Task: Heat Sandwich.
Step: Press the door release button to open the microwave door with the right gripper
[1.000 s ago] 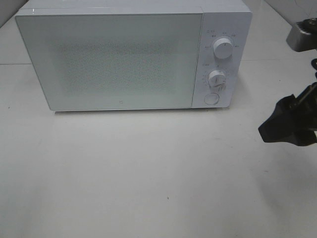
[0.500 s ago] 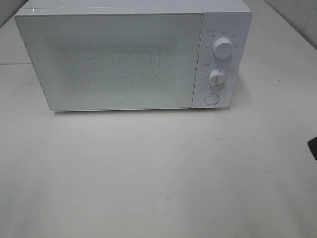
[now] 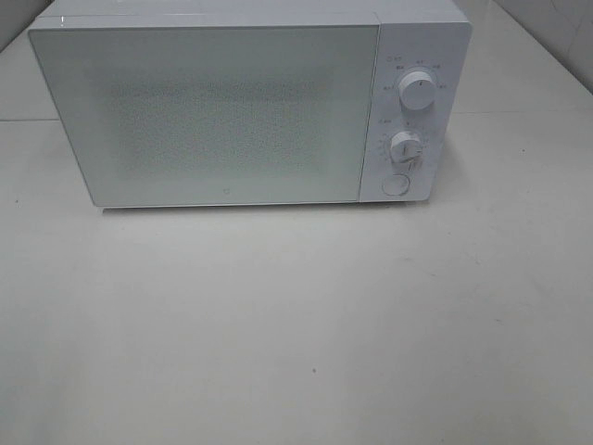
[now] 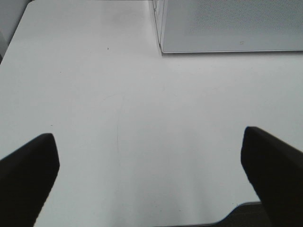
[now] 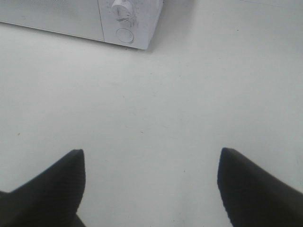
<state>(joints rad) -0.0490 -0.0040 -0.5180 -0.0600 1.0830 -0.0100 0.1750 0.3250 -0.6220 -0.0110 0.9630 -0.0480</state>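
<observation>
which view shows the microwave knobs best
The exterior high view: the upper knob and lower knob both face the camera, round button below. The right wrist view catches only the lower knob and button; the left wrist view shows just the microwave door corner.

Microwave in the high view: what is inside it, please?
The microwave has its door shut. The pale speckled panel shows nothing of the inside, so whether any food is in there cannot be told.

Nothing there could really be read. Faint markings ringed the upper dial (image 3: 418,92) and lower dial (image 3: 406,146) on the microwave (image 3: 232,111), too small to make out. The tiny mark (image 3: 229,196) low on its door was just as illegible.
</observation>
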